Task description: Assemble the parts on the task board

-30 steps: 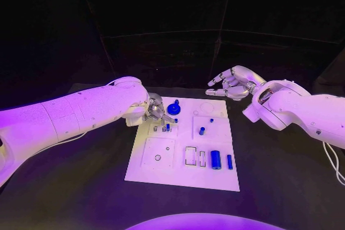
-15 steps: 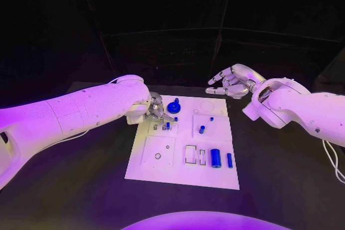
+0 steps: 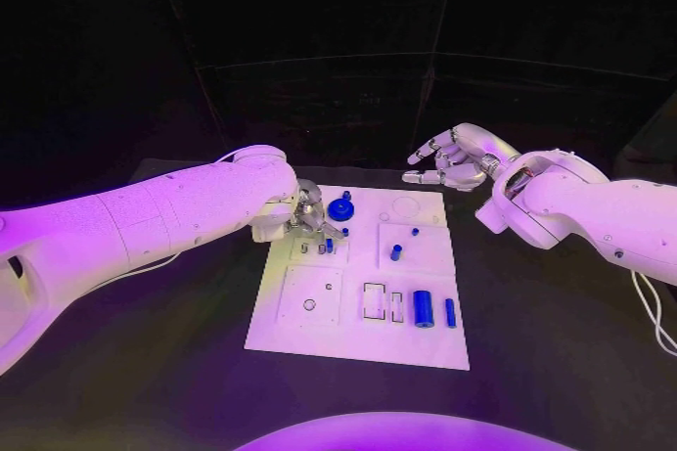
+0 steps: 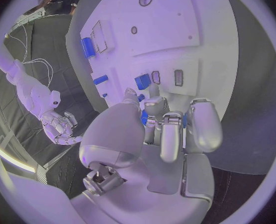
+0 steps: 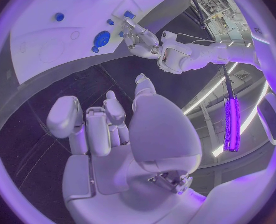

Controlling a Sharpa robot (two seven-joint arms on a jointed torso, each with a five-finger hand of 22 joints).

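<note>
Left hand [image 3: 310, 222] is down over the far-left block of the task board [image 3: 353, 348], fingers curled together just above a small blue part [image 4: 143, 117]. In the left wrist view blue shows between the fingers on both sides, but I read it as parts on the board behind them, nothing pinched.

Right hand [image 3: 454, 160] hangs clear of the board at about 1 o'clock from its centre, off the far edge, fingers spread, holding nothing.

Other parts on the board, clock from board centre:
- round blue knob [image 3: 340, 210] at 11, just beside the left hand
- small blue peg [image 3: 396, 254] at 1, standing in its own block
- fat blue cylinder [image 3: 424, 309] and thin blue pin [image 3: 450, 315] at 4–5, lying side by side, apart

Judgement: step in hand is seating a small part into the far-left block. Can't tell from here whether it's fully in the hole or only partway; fingers hide the contact.

Next move calls for a straight push down with the part kept upright, then lifting off without dragging it sideways. The knob sits close, so watch it on the way out. Most parts aren't placed yet; early in the job.
</note>
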